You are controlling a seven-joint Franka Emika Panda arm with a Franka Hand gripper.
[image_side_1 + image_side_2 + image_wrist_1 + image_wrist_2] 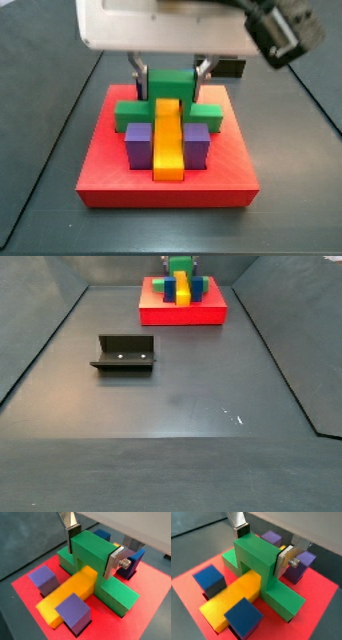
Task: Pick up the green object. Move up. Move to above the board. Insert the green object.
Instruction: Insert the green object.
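wrist views: we are seeing the green object [100, 569] sitting down on the board [150, 587], its raised middle straddling the yellow bar [70, 592] and its lower legs reaching out to either side. the gripper [93, 548] is closing on the raised cube, one silver finger [69, 534] flat against one face and the other on the opposite face, so it is standing narrow, holding the green object. in the other wrist picture the green object [261, 567] is bridging the yellow bar [234, 597] the same way, with the gripper [263, 546] clamping its top and a blue cube [209, 579] just beside one leg. we cannot tell whether the legs are fully bottomed in the slot.

side views: we are looking at the green object [168, 95] low on the board [167, 185], behind the purple cubes [139, 140] and across the yellow bar [166, 140], the gripper [170, 70] gripping it from above. from farther off the board [185, 311] is lying at the far end of the tabletop [174, 396], the green object [179, 270] on it, the fixture [124, 353] well apart.

we are judging pick-up, lift and carry done; the insertion is looking nearly or fully seated. release is what is left.
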